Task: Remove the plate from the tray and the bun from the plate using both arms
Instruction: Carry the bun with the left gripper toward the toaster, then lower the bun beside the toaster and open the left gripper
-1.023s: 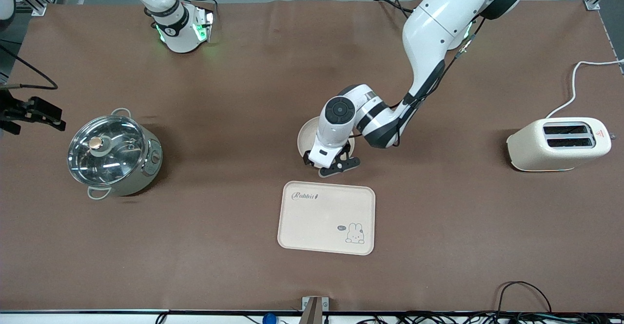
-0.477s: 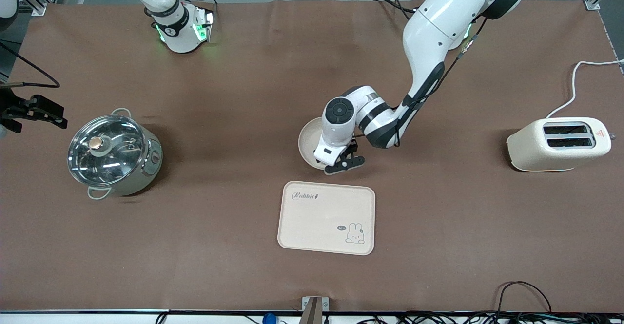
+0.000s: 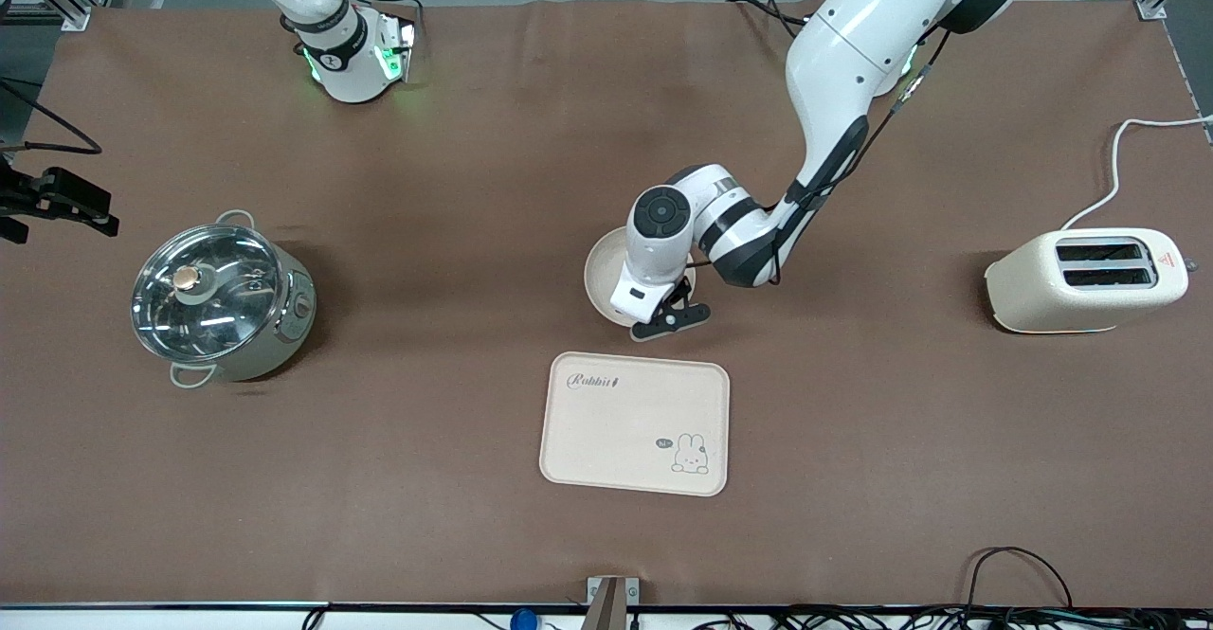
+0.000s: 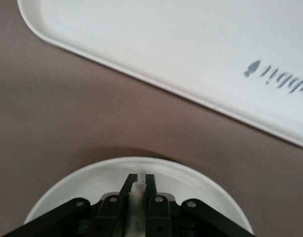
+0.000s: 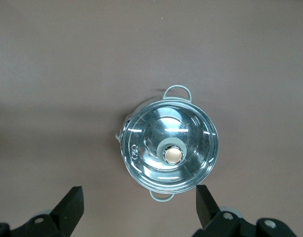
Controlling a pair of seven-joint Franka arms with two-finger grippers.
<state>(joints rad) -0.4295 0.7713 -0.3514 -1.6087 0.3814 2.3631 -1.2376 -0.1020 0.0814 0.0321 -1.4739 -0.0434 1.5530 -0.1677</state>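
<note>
The round cream plate (image 3: 605,275) lies with its rim in my left gripper (image 3: 660,319), which is closing on it just off the table, beside the tray's edge toward the robots. In the left wrist view the plate (image 4: 87,190) curves under my left gripper (image 4: 140,180), with the rim between the two black fingers. My right gripper (image 3: 71,204) hangs open and empty at the right arm's end of the table, high over the pot. In the right wrist view my right gripper (image 5: 139,207) has its fingers spread wide apart. The bun is out of view.
The rectangular cream tray (image 3: 635,423) with a rabbit drawing lies nearer the front camera than the plate; it also shows in the left wrist view (image 4: 191,59). A steel pot with a glass lid (image 3: 220,298) stands toward the right arm's end. A cream toaster (image 3: 1085,279) stands toward the left arm's end.
My left gripper has come down and is closing on the plate's rim. My right gripper has drifted a little toward the robots' side.
</note>
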